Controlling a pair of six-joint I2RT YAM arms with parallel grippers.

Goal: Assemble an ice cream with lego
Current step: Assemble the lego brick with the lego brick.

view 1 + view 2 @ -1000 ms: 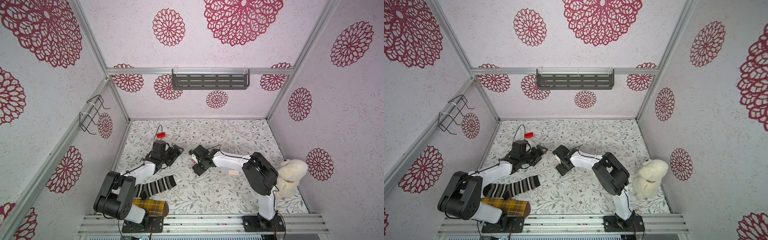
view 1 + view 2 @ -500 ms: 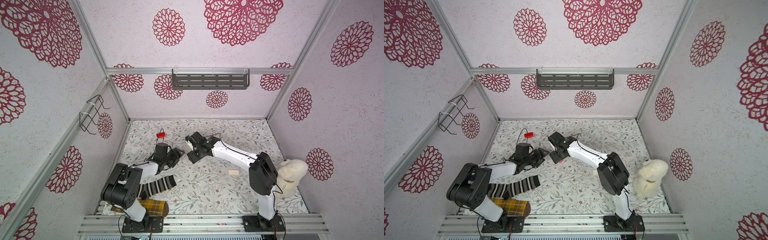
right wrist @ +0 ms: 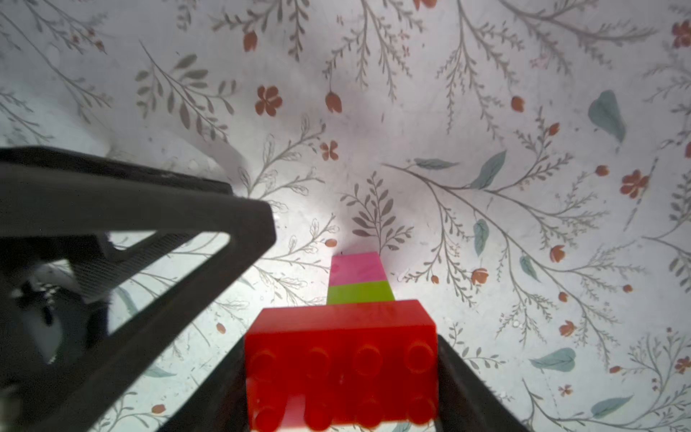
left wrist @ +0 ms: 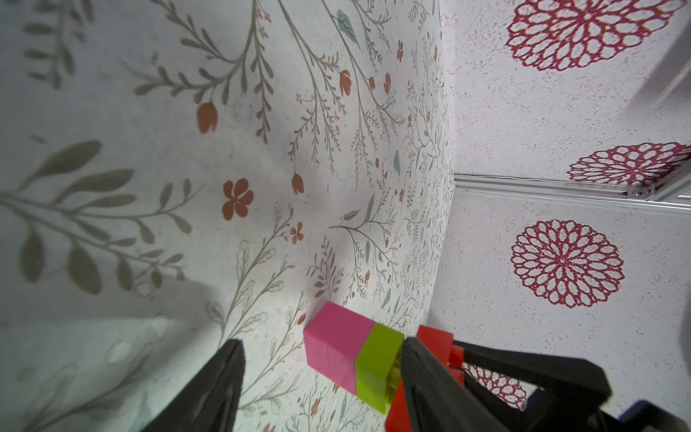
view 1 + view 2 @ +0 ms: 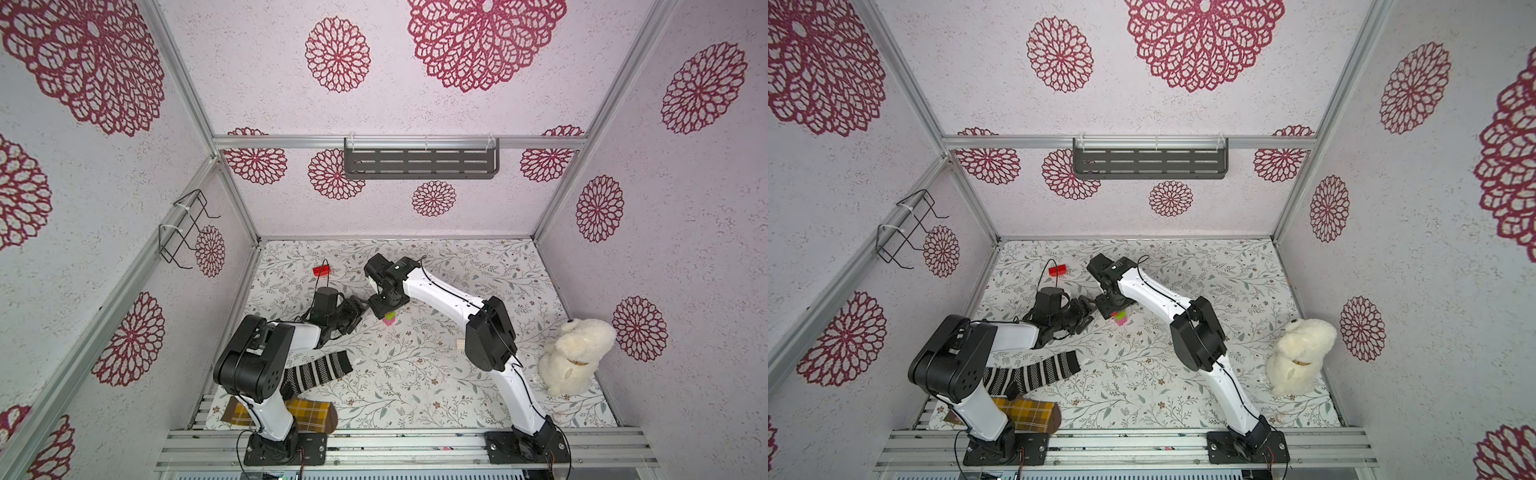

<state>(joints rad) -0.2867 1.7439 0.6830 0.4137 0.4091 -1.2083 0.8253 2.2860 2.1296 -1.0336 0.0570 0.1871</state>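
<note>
The ice cream (image 5: pixel 390 319) stands on the floral table with its pink-and-green stem down, seen as pink bricks (image 4: pixel 336 348), a green brick (image 4: pixel 377 366) and a wide red brick (image 3: pixel 340 355) on top. My right gripper (image 3: pixel 342 374) points down from above and is shut on that red brick's ends; in both top views it (image 5: pixel 384 307) hides most of the stack (image 5: pixel 1120 318). My left gripper (image 4: pixel 321 377) lies low beside the stem, open, one finger by the green brick and a gap at the pink side. A loose red lego brick (image 5: pixel 322 271) lies farther back.
A small white brick (image 5: pixel 460 342) lies under the right arm. A striped sock (image 5: pixel 318 370) and a yellow plaid sock (image 5: pixel 307 409) lie front left by the left arm's base. A white plush bear (image 5: pixel 575 357) sits at the right wall.
The right arm has swung its wrist over and lifted the red brick over the stem next to the left gripper. The left gripper has narrowed and edged toward the stem.
</note>
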